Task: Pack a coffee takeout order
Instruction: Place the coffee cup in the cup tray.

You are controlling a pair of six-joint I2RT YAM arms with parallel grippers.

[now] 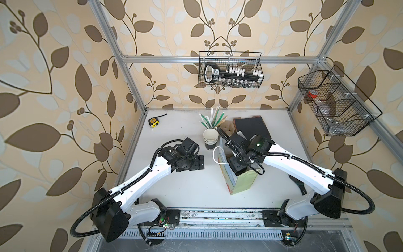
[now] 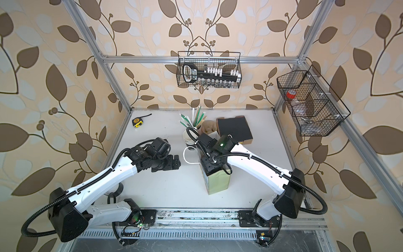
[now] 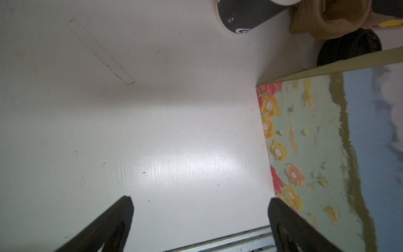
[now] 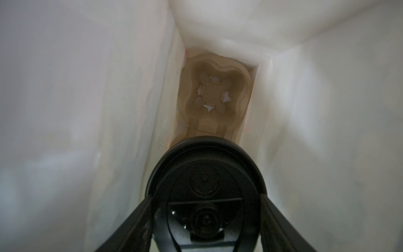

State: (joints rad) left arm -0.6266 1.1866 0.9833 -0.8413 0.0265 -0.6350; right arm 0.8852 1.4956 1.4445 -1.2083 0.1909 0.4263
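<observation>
Lidded cup [image 4: 205,174] stands upright, lid upward, clasped by right hand [image 4: 207,195]

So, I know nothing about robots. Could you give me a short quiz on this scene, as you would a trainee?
1. Multiple choice: what lies at the bottom of the flowered green paper bag? A) a yellow tape measure B) a tan moulded-pulp cup carrier C) green and white straws
2. True or false: the left tool stands open, holding nothing.
3. Which tool holds the cup with the round black plastic lid inside the bag?
Key: 1 B; 2 true; 3 the right tool.
</observation>
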